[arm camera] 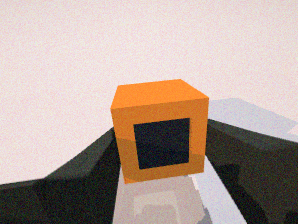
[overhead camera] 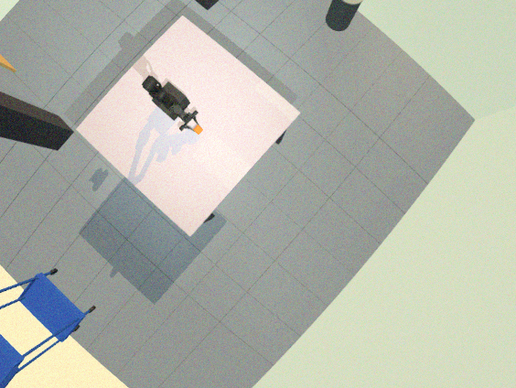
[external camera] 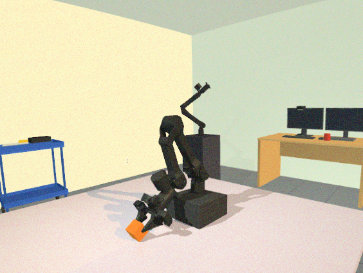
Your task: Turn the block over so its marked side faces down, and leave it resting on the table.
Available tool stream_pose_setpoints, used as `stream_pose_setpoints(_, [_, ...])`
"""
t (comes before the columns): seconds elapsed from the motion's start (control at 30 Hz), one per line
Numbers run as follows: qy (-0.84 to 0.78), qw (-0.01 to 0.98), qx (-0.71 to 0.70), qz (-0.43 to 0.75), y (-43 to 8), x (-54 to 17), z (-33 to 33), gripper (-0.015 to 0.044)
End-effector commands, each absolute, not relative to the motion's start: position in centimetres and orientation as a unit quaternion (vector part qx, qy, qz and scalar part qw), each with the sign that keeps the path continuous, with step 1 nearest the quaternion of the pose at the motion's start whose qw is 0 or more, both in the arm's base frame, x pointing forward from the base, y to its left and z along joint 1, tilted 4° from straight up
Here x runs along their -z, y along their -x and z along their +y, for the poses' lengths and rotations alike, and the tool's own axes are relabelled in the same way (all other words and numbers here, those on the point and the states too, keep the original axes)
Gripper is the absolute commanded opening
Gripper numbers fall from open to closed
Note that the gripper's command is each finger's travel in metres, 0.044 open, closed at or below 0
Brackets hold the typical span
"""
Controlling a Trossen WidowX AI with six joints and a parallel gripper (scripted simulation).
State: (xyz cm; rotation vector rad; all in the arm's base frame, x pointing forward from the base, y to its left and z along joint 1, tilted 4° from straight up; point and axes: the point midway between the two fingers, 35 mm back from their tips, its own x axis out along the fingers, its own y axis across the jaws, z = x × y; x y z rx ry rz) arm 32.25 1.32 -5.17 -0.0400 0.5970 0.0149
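Note:
The orange block (overhead camera: 198, 130) (external camera: 136, 231) (arm camera: 161, 93) is held tilted at the arm's front, one lower corner close to the table (overhead camera: 238, 87) (external camera: 273, 235); whether it touches cannot be told. Its marked side, with a dark square (arm camera: 162, 144), faces back toward the wrist camera, between the fingers. That side is not visible in the top and exterior views. My gripper (external camera: 140, 225) (arm camera: 157, 127) is shut on the block, one finger on each side, and reaches slantwise down and outward from the arm.
The arm's dark base box (overhead camera: 176, 93) (external camera: 199, 209) stands on the table behind the gripper. Off the table are a blue cart (overhead camera: 52, 307) (external camera: 33, 193), a dark cabinet (overhead camera: 32, 121) (external camera: 210, 154) with another small arm-like stand on it, and a desk (external camera: 268, 161) with monitors.

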Motion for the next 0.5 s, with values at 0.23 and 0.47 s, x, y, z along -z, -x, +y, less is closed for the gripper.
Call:
stream_pose_setpoints(0.23, [0.021,0.962,-0.007,0.272,-31.9,4.61,1.28,0.0])
stream_pose_setpoints(0.47, [0.021,0.962,-0.007,0.272,-31.9,4.61,1.28,0.0])
